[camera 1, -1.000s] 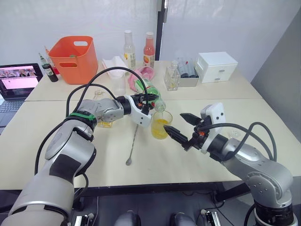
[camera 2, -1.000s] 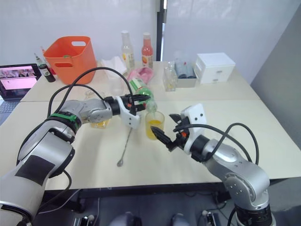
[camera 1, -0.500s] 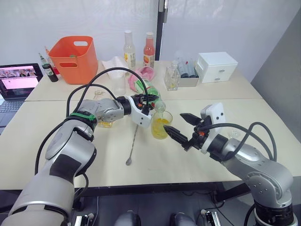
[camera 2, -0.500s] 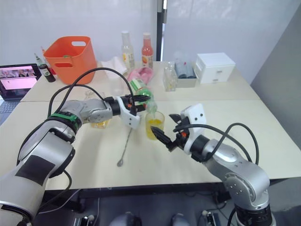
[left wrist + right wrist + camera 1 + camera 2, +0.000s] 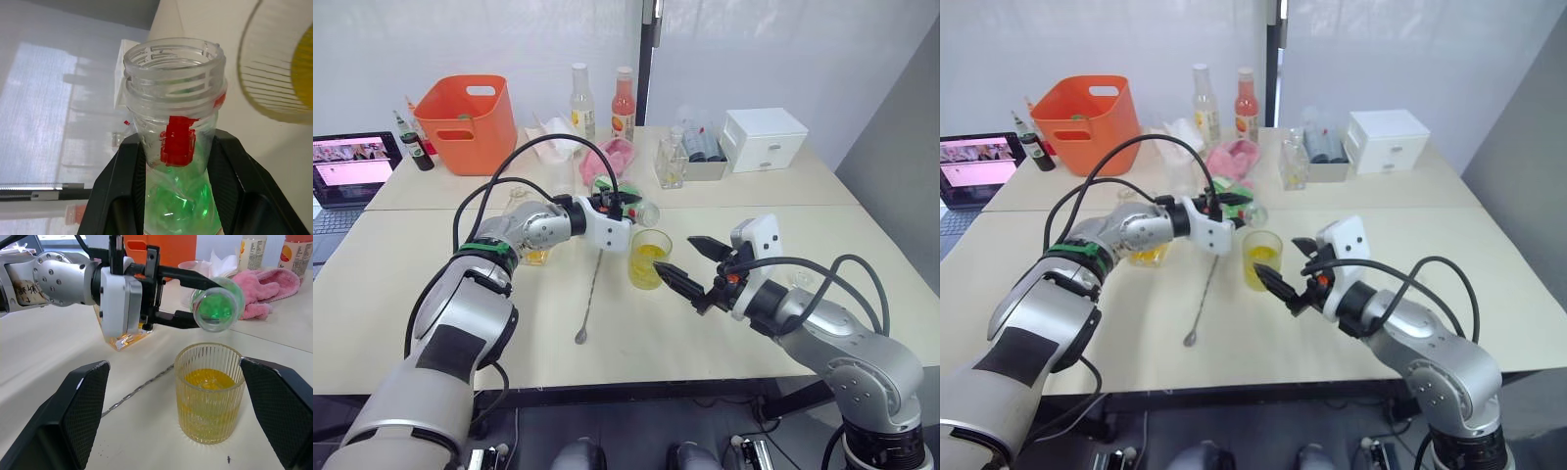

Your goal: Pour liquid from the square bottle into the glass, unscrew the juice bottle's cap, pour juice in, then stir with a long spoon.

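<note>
Since a second ago your left gripper (image 5: pixel 619 204) has swung the juice bottle (image 5: pixel 628 208) up from its steep pour, so its open mouth now sits level at about 11 o'clock of the glass (image 5: pixel 649 258) instead of dipping into it. You have that bottle clamped at the neck between the two black fingers (image 5: pixel 122 186), green juice (image 5: pixel 178 203) pooled low inside. Your right gripper (image 5: pixel 693 266) hangs spread wide with nothing in it at 3 o'clock of the glass, which holds yellow liquid; the long spoon (image 5: pixel 590 294) lies at its 8 o'clock.

Juice bottle (image 5: pixel 217 303) mouth is clear of glass (image 5: pixel 210 399) rim — top access open.
</note>
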Robot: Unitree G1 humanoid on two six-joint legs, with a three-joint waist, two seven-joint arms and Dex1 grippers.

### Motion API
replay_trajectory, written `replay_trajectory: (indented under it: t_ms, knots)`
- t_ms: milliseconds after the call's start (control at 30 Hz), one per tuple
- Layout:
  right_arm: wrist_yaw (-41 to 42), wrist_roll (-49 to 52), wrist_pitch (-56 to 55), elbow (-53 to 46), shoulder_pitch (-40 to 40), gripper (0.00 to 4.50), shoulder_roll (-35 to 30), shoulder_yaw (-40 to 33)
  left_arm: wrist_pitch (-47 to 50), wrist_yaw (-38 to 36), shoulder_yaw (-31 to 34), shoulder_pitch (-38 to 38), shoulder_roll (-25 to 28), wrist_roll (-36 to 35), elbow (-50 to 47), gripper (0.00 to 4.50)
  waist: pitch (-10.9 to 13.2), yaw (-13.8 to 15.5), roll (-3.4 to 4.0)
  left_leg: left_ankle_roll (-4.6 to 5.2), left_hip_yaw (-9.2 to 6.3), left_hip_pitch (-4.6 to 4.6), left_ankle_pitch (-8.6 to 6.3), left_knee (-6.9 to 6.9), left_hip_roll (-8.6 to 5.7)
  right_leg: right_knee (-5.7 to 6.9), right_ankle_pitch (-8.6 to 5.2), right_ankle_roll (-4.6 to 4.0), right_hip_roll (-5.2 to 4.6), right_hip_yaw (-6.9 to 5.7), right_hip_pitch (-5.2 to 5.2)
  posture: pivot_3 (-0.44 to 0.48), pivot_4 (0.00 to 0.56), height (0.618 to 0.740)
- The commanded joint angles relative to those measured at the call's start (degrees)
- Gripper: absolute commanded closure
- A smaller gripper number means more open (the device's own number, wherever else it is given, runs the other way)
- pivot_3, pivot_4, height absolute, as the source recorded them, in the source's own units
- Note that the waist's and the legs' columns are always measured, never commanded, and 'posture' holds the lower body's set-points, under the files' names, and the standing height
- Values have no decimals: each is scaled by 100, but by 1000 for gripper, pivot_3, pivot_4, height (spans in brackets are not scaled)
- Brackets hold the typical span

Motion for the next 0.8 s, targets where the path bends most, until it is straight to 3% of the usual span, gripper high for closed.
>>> replay_trajectory:
  t_ms: [33,233,500,633,800]
  knots:
    - [34,23,-86,-102,-43,23,-36,-154,149,-928,628,-177,38,-942,-296,3082,0,-1,0,0,0,1,0,0,0,0,0,0,0,0,0,0,150,740]
    - [126,17,-70,-21,-149,23,-105,-155,1220,-3322,1565,-236,172,-2575,-882,3082,0,-10,0,-1,0,-1,1,4,0,2,0,0,0,0,0,0,150,740]
    - [595,-248,-233,364,-243,23,-607,-284,4398,-5682,2323,329,809,-4278,-2749,3082,0,-56,0,-1,-6,1,1,4,2,4,0,0,0,2,1,0,150,740]
    - [1037,-435,-393,650,-228,23,-952,-337,6259,-6155,2535,871,1358,-4930,-4070,3082,0,-111,1,-2,-9,1,1,3,2,4,0,0,1,4,0,0,150,740]
    - [1515,-572,-559,1019,-321,23,-1207,-367,8106,-6071,2998,1724,2056,-5703,-5543,3082,0,-120,1,-4,-17,2,2,4,8,6,-1,1,1,6,1,0,150,740]
